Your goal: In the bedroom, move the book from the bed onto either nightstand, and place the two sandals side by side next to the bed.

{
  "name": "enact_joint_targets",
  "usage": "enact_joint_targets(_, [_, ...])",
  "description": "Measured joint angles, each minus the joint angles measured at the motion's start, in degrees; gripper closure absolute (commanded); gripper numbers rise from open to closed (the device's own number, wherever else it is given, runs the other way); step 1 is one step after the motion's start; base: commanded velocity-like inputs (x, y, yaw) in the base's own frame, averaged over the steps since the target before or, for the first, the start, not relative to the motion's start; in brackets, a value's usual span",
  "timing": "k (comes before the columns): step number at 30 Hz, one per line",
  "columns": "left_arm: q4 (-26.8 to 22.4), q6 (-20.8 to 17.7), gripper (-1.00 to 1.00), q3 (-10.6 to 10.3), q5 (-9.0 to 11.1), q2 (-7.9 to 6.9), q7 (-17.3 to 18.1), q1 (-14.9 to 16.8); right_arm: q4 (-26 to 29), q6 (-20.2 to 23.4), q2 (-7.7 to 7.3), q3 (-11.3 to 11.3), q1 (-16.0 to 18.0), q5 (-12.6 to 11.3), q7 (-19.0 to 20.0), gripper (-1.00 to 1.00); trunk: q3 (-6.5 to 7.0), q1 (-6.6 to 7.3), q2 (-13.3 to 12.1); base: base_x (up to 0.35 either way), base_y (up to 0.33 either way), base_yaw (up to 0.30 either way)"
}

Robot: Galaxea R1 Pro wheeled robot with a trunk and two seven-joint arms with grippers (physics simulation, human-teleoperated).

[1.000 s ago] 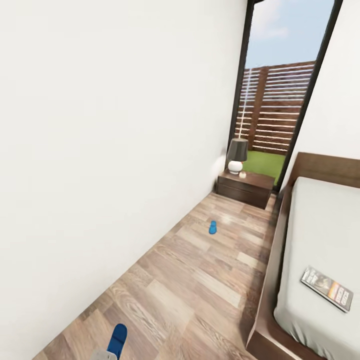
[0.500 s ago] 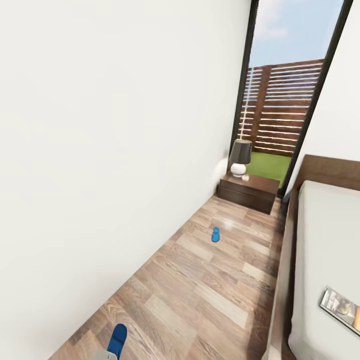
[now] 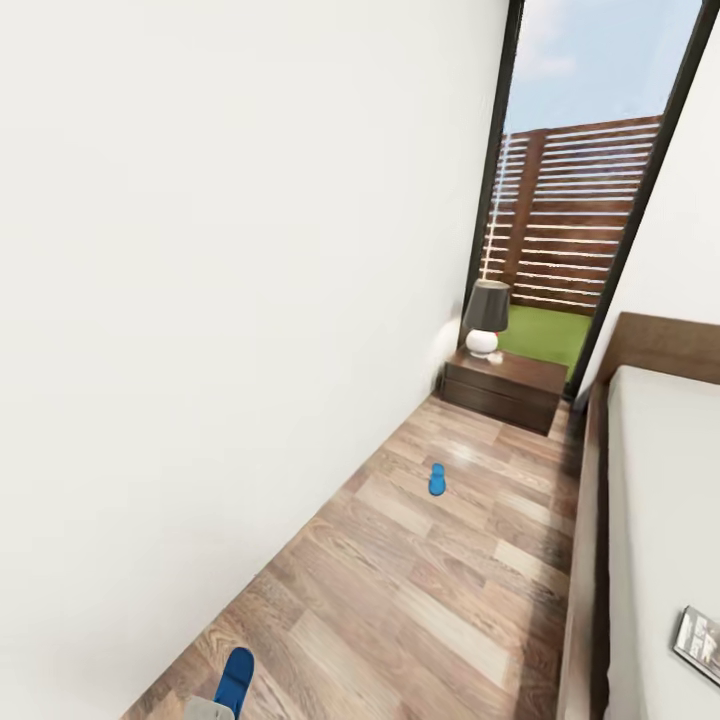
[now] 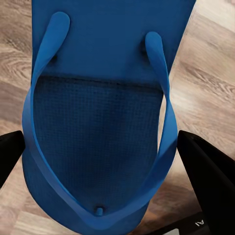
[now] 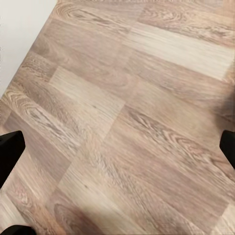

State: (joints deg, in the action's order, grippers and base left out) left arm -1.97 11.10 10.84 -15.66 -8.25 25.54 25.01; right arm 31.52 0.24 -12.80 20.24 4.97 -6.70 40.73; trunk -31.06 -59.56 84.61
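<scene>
Between the black fingers (image 4: pixel 203 169) of the left gripper (image 4: pixel 100 156) sits one blue sandal (image 4: pixel 100 122), clamped at its sides above the wood-plank floor (image 3: pixel 420 590). Farther on, the other sandal (image 3: pixel 437 479) lies flat on that floor, between the white wall (image 3: pixel 220 300) and the bed (image 3: pixel 655 500), short of the nightstand (image 3: pixel 505 388) with its lamp (image 3: pixel 485 318). At the mattress's near edge rests the book (image 3: pixel 700 640), while the right gripper (image 5: pixel 117 147) points at bare planks, its jaws spread with nothing between them.

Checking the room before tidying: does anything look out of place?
Yes. The sandals are split up: one lies alone mid-floor, the other sits between the left gripper's fingers. The book lies on the bed, not the nightstand.
</scene>
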Motion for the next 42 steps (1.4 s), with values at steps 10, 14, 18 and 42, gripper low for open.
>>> enact_joint_targets(10, [0.1, 0.0, 1.00, -0.2, -0.3, 0.80, 0.1, 0.0, 0.0, 0.0, 0.03, 0.0, 0.0, 0.0, 0.0, -1.00, 0.00, 0.00, 0.0, 0.264, 0.136, 0.000])
enact_joint_targets(14, [0.1, -0.1, 1.00, -0.4, -0.7, 2.44, 0.2, -0.1, 0.0, 0.0, 0.01, 0.0, 0.0, 0.0, 0.0, -1.00, 0.00, 0.00, 0.0, 0.268, 0.080, 0.000])
enact_joint_targets(18, [0.3, -0.1, 1.00, -0.5, -0.8, 2.69, 0.9, -0.1, 0.0, 0.0, -0.02, 0.0, 0.0, 0.0, 0.0, -1.00, 0.00, 0.00, 0.0, 0.266, 0.073, 0.000])
enact_joint_targets(42, [0.6, -0.1, 1.00, -1.2, -5.0, 2.56, 11.3, -0.1, 0.0, 0.0, -0.02, 0.0, 0.0, 0.0, 0.0, -1.00, 0.00, -0.03, 0.0, 0.100, 0.019, -0.127])
